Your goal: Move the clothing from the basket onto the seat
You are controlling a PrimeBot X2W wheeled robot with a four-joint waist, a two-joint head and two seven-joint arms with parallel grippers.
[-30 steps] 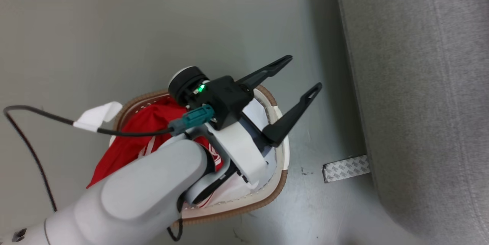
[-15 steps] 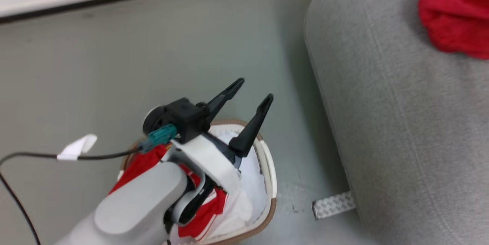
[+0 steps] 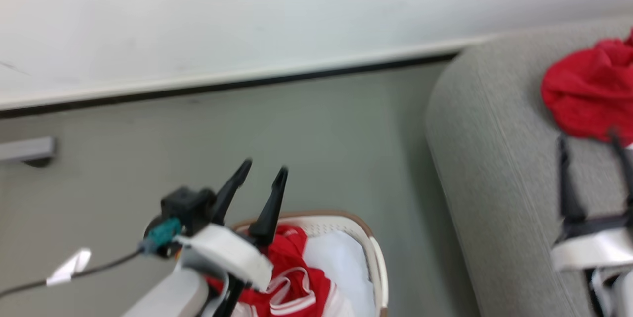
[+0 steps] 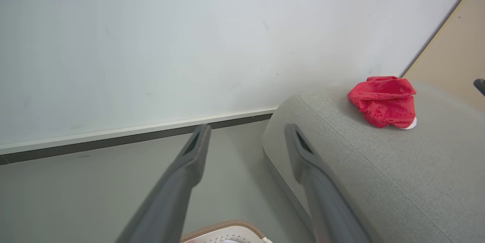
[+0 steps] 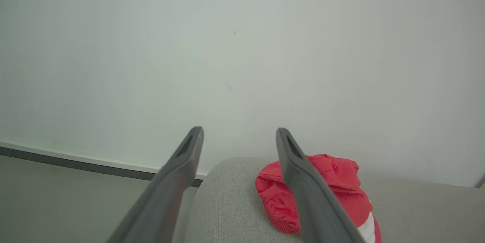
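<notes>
— So, what takes up the most room?
— The pale wall (image 3: pixel 296 10) across the top of the head view, with a dark skirting (image 3: pixel 247 84) at its foot. Below it is the grey-green floor (image 3: pixel 321 134).
— And the seat?
— The grey seat (image 3: pixel 494 183) fills the right side, its rounded corner turned toward the wall. It is near the basket, with a strip of floor between them.
— Where is the basket?
— The basket (image 3: pixel 368 230) sits at the bottom middle, cut off by the frame edge. Its brown rim band and perforated white wall show.
— The clothing?
— In two places. One bunched red piece of clothing (image 3: pixel 588 94) lies on top of the seat near that corner. A striped red garment (image 3: pixel 296 277) lies inside the basket, beside a plain white cloth (image 3: pixel 341 267) on the side nearer the seat.
— The end effectors?
— The left end effector (image 3: pixel 264 168) hangs over the basket, fingers spread toward the wall, nothing between them. The right end effector (image 3: pixel 587 137) is over the seat, fingers likewise apart and empty. Its tips are at the near edge of the red bundle, and I cannot tell whether one touches it.
— Anything smaller?
— A dark cable (image 3: pixel 113 261) runs off the left wrist, with a white tag (image 3: pixel 69 266) on it.
</notes>
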